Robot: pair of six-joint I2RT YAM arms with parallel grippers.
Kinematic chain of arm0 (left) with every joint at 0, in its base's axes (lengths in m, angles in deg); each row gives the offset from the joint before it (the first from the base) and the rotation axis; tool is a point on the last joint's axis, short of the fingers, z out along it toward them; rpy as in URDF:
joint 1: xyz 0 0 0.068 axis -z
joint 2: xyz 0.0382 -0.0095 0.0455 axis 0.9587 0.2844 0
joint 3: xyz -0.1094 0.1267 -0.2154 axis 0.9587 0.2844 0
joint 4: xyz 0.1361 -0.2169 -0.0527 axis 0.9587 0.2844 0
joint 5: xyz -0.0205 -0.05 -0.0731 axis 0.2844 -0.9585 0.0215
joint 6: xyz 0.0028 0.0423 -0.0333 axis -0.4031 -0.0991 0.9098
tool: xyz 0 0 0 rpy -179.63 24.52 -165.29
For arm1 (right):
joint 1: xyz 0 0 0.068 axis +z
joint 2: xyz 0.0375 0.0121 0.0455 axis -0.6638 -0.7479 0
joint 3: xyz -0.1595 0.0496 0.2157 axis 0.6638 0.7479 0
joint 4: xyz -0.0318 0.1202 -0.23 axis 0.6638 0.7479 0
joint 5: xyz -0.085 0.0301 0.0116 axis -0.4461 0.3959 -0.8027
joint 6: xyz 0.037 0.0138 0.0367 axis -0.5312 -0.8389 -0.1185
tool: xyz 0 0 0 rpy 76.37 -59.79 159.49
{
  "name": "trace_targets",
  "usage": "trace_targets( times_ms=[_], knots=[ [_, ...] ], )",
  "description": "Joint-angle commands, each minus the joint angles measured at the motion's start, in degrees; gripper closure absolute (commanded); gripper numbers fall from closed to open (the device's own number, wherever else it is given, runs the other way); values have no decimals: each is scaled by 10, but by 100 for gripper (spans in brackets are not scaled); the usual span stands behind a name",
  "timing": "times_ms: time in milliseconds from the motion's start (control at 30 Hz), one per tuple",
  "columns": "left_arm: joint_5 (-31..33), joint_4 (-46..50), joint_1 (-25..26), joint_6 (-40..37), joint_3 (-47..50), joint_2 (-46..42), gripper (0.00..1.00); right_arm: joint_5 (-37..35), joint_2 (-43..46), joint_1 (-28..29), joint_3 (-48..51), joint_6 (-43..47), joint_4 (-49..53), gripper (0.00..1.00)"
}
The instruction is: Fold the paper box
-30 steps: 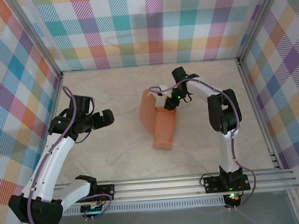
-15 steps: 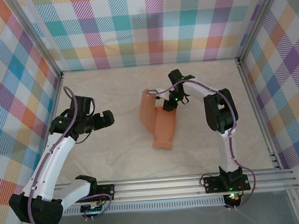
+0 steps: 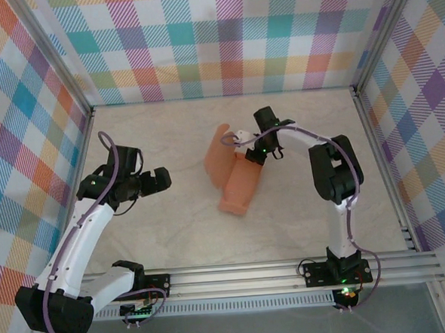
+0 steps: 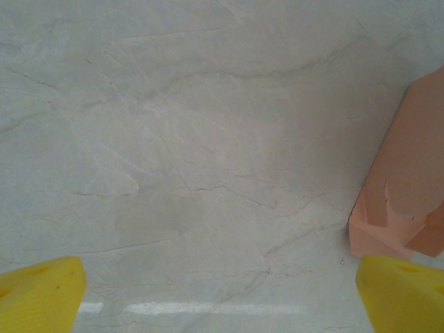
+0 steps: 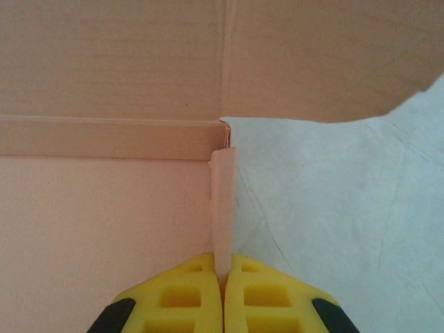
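From the top external view, the paper box (image 3: 234, 177) lies near the middle of the table (image 3: 174, 237), a little toward the right arm's side. Its long axis runs far to near, with the near end slanted toward the left arm. A second panel with a rounded end lies along its left side. The right gripper (image 3: 250, 156) sits at the box's far right corner. The left gripper (image 3: 163, 179) hangs well apart from the box, pointing at it across bare table. I have open room on the near side of the box down to the rail (image 3: 237, 275), but to the right my right arm stands between it and the plaid wall (image 3: 424, 124).

On the left wrist camera, the two yellow fingertips (image 4: 38, 291) stand at the bottom corners with bare table between them. That hand is spread wide and holds nothing. One end of the box (image 4: 406, 187) comes in at the right edge, just past the right fingertip, and here I can see the cut tab at that end.

The right wrist camera shows what the top view hides. The yellow fingers (image 5: 180, 298) are pressed together on a thin strip of card (image 5: 222, 201) standing on edge between them. The box's flat panel (image 5: 104, 215) spreads to the left, a folded ridge crosses above it, and a rounded flap (image 5: 326, 62) reaches over bare table on the right.
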Motion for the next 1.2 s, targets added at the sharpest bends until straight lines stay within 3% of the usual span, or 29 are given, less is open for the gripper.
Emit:
trace_targets(
  times_ms=[0,233,333,467,500,600,767,867,1000,1167],
  knots=[
    [-17,-31,-8,14,17,-8,0,-49,45,5,28,-94,-62,100],
    [-47,-130,4,6,79,-63,0,-193,107,20,62,-376,-29,100],
    [-56,-168,34,-30,109,-99,2,-206,141,34,88,-484,-8,100],
    [-90,-220,113,-120,136,-112,26,-167,188,63,157,-486,-33,100],
    [-88,-235,138,-150,141,-109,28,-151,192,64,167,-481,-25,100],
    [-53,-263,207,-237,149,-86,27,-153,201,66,195,-466,-11,100],
    [-149,-349,259,-338,159,-1,27,-175,213,66,227,-464,-16,100],
    [-122,-456,303,-386,187,48,27,-183,211,67,238,-465,-23,100],
    [-125,-509,326,-428,180,122,28,-195,206,66,246,-457,-28,100],
    [-122,-523,329,-463,145,215,37,-207,206,68,250,-438,-32,99]
  ],
)
